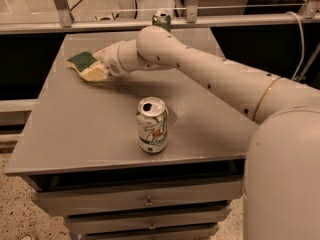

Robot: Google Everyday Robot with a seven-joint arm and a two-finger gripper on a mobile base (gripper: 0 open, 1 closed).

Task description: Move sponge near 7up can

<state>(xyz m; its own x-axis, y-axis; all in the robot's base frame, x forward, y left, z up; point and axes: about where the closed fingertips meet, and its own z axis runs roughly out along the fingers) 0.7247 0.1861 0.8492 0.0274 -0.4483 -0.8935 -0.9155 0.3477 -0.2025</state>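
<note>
The sponge [86, 65], dark green on top with a pale yellow body, lies at the far left of the grey table [70, 129]. My gripper [104, 67] is right at the sponge's right end, with the white arm reaching in from the right. The gripper's tip is hidden against the sponge. The 7up can [152, 125], silver-white with a green logo and an opened top, stands upright near the table's front edge. It is well apart from the sponge, toward the front and right of it.
A darker green can [161, 20] stands at the table's back edge behind the arm. A metal rail [100, 25] runs behind the table. Drawers [147, 202] sit below the tabletop. My robot body [285, 174] fills the right foreground.
</note>
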